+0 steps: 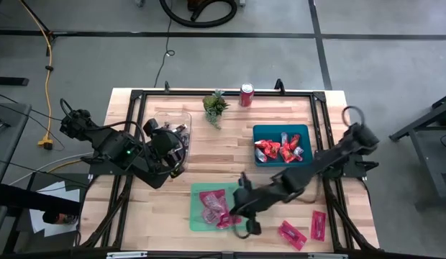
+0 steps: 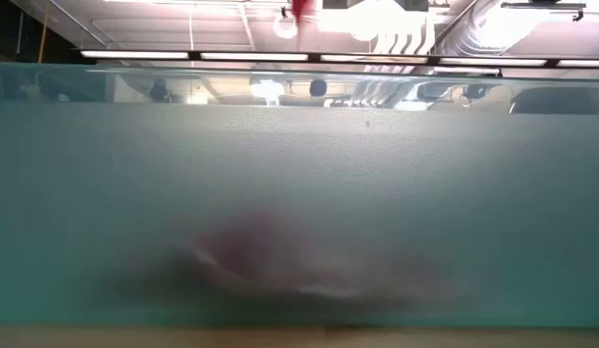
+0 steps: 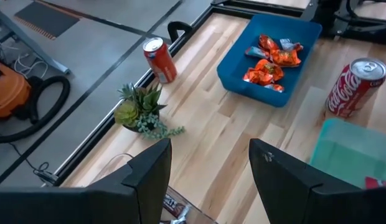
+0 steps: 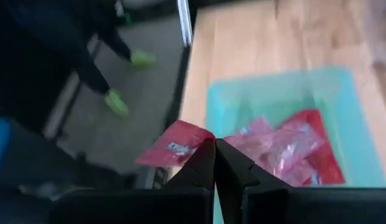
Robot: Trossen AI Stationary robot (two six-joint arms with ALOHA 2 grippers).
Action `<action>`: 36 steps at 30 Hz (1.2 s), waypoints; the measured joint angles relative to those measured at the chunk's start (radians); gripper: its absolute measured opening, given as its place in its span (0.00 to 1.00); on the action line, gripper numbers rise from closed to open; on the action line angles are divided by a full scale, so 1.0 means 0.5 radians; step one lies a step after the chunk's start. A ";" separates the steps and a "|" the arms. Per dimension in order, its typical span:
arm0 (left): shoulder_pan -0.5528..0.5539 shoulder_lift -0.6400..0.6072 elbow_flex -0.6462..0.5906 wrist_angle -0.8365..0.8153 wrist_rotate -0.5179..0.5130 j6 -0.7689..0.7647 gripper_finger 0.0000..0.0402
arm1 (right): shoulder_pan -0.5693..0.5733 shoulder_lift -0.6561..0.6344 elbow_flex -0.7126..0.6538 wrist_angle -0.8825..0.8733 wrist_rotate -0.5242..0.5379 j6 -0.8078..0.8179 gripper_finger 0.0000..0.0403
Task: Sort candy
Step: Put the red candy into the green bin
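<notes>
The right gripper (image 1: 241,208), its fingers pressed together on a flat pink-red candy packet (image 4: 174,144), hangs over the shallow green tray (image 1: 198,221), with the heap of pink packets (image 1: 213,207) directly beneath and open wood (image 1: 155,216) on the tray's far side from its arm. Behind it along the arm lie two loose red packets (image 1: 303,229) and the blue tray of orange packets (image 1: 260,134). Ahead of the spread left gripper (image 3: 210,163) is bare wood (image 3: 211,121), flanked by a small green plant (image 3: 141,111), a far red soda can (image 3: 160,60) and a nearer red can (image 3: 355,87)
</notes>
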 joint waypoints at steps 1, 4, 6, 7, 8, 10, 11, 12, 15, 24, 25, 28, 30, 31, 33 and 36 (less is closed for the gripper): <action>0.000 0.000 0.000 0.002 0.000 -0.010 0.50 | -0.010 0.063 0.000 0.005 -0.030 -0.025 0.00; 0.001 0.000 0.000 0.007 0.006 -0.027 0.50 | -0.034 0.233 -0.001 -0.037 -0.049 -0.118 0.00; 0.001 0.000 0.000 0.013 0.011 -0.041 0.50 | -0.049 0.316 -0.002 -0.091 -0.047 -0.173 0.00; 0.001 0.000 0.000 0.013 0.011 -0.047 0.50 | -0.058 0.349 -0.002 -0.127 -0.041 -0.188 0.00; 0.001 0.000 0.000 0.014 0.012 -0.048 0.50 | -0.063 0.376 -0.002 -0.162 -0.032 -0.192 0.00; 0.001 0.000 0.000 0.032 0.013 -0.046 0.50 | -0.071 0.411 -0.002 -0.242 -0.003 -0.204 0.00; 0.001 0.000 0.000 0.043 0.013 -0.046 0.50 | -0.072 0.419 -0.002 -0.269 -0.001 -0.222 0.00; 0.001 0.000 0.000 0.053 0.014 -0.046 0.50 | -0.073 0.423 -0.002 -0.294 0.002 -0.250 0.00; 0.001 0.000 0.000 0.070 0.015 -0.046 0.50 | -0.081 0.423 -0.002 -0.317 0.013 -0.327 0.02; 0.001 0.000 0.000 0.075 0.015 -0.009 0.50 | -0.112 0.392 0.037 -0.403 0.006 -0.412 0.44; 0.001 0.000 0.000 0.075 0.015 -0.009 0.50 | -0.119 0.375 0.078 -0.462 0.004 -0.449 0.50; 0.001 0.000 0.000 0.075 0.014 -0.008 0.50 | -0.130 0.317 0.287 -0.828 0.002 -0.457 0.61; 0.001 0.000 0.000 0.075 0.015 -0.008 0.50 | -0.135 0.290 0.453 -1.198 -0.002 -0.364 0.65; 0.001 0.000 0.000 0.075 0.015 0.003 0.50 | -0.135 0.283 0.536 -1.384 -0.020 -0.312 0.65; 0.001 0.000 0.000 0.076 0.017 0.026 0.50 | -0.091 0.258 0.693 -1.706 -0.083 -0.204 0.66; 0.001 0.000 0.000 0.078 0.098 0.060 0.50 | 0.063 0.214 0.866 -2.028 -0.177 0.063 0.66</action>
